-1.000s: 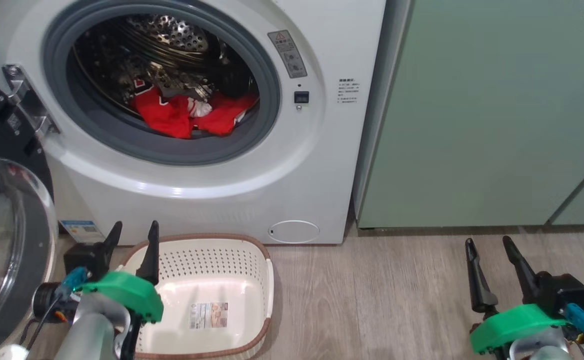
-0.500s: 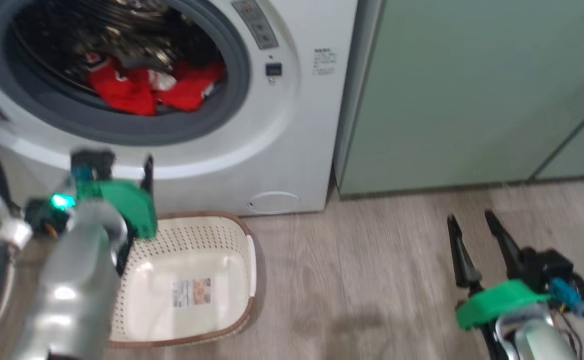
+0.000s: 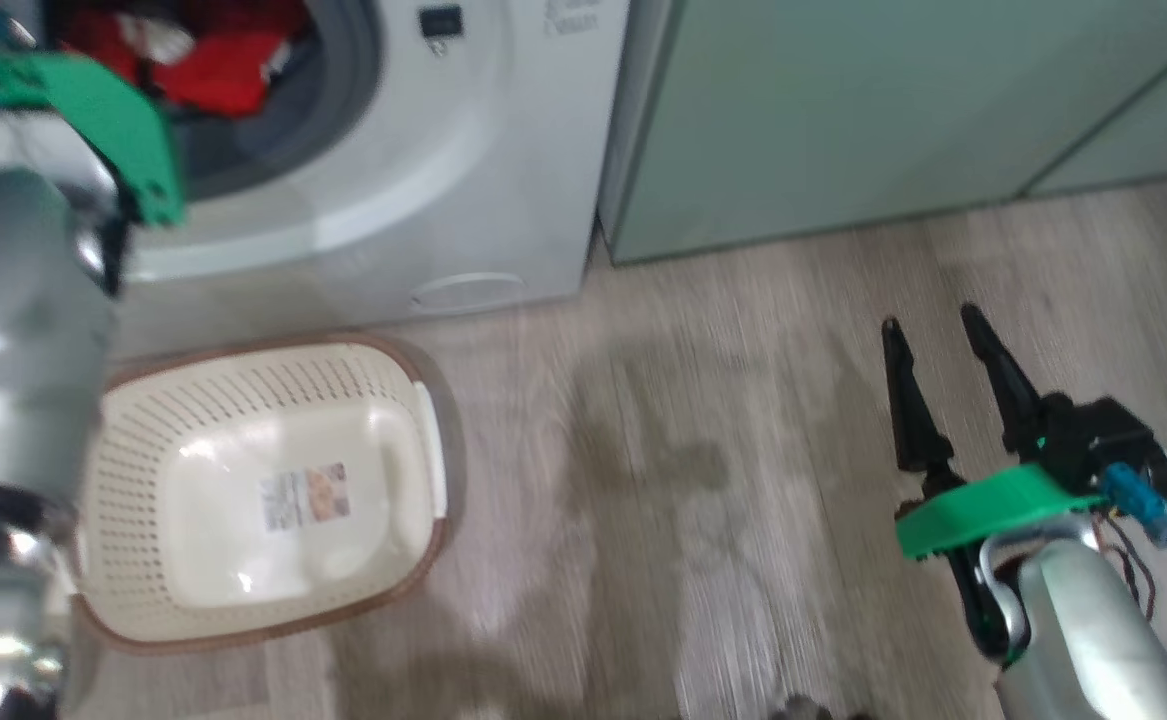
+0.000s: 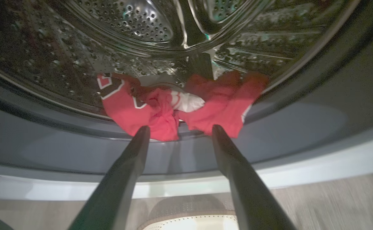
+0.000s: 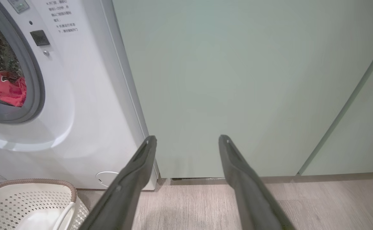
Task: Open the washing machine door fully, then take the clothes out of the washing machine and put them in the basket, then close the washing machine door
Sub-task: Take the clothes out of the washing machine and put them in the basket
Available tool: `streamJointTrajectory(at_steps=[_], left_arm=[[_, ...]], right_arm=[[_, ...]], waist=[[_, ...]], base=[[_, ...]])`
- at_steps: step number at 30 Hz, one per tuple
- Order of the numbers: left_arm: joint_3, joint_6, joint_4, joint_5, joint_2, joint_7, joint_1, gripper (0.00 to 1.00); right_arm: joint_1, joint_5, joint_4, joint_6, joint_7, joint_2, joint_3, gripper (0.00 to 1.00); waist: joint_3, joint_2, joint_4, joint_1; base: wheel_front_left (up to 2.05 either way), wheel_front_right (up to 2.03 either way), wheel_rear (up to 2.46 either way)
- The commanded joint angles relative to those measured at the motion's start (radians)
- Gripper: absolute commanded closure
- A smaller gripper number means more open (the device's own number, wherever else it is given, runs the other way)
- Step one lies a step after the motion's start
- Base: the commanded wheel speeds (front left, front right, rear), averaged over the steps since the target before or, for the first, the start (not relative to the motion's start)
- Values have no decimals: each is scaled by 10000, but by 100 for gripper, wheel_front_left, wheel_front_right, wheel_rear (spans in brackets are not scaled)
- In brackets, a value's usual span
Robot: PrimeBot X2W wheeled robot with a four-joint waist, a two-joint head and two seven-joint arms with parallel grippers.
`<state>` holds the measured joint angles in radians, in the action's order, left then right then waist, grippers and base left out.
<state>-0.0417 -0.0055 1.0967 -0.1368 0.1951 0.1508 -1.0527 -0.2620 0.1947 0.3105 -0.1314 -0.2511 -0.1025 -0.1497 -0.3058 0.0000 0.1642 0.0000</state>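
My left arm (image 3: 13, 330) reaches up and forward, its green wrist mount (image 3: 113, 130) in front of the drum opening of the washing machine (image 3: 423, 170). In the left wrist view my left jaws are released and hold nothing. Their two dark fingers (image 4: 132, 159) point straight into the drum mouth over the grey gasket (image 4: 61, 150), one tip on each side of the heap's middle. I cannot tell whether the tips touch fabric.

The clothes (image 4: 160, 111) lie at the bottom of the drum against the gasket's lower lip. The red heap's long axis runs side to side across the opening, with a white patch at its middle.

My right arm (image 3: 1083, 620) sits low over the floor (image 3: 693, 500), well apart from the machine. My right jaws are released and empty, fingers (image 3: 908, 400) pointing toward the pale green cabinet (image 3: 843, 100).

The basket (image 3: 273, 625) stands mouth up on the floor just in front of the washing machine, beside my left arm.
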Motion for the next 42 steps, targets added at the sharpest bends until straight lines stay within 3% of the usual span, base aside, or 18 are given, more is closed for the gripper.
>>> streamJointTrajectory(at_steps=[1,10,20,31,32,33,35,42], left_arm=[[195,225,-91,113,657,166,-788,0],[6,901,895,401,1596,736,-2506,0],[-198,1350,1394,626,2552,950,-3440,0],[-595,1432,1725,778,2753,1420,-3660,0],[-642,1382,1744,791,2761,1486,-3642,12],[-661,1331,1757,775,2764,1494,-3631,52],[-791,1206,1771,834,2769,1440,-3595,100],[-1099,715,1827,833,2481,992,-2971,100]], right_arm=[[-329,12,-360,7,-107,6,-218,0],[-1024,49,-495,7,-107,221,-393,0],[-1387,39,-661,7,-107,342,-375,0],[-1592,89,-747,7,-107,366,-402,0],[-1590,90,-756,7,-107,367,-401,0],[-1585,88,-763,7,-107,367,-396,0],[-1575,82,-760,7,-107,368,-379,0],[-1345,64,-591,7,-107,290,-234,0]], waist=[[-752,0,435,0],[-1915,0,1044,0],[-2802,0,1281,0],[-3349,0,1322,0],[-3366,0,1327,0],[-3380,0,1328,0],[-3387,0,1322,0],[-2792,0,1131,0]], base=[[0,0,0],[0,0,0],[0,0,0],[0,0,0],[0,0,0],[0,0,0],[0,0,0],[0,0,0]])
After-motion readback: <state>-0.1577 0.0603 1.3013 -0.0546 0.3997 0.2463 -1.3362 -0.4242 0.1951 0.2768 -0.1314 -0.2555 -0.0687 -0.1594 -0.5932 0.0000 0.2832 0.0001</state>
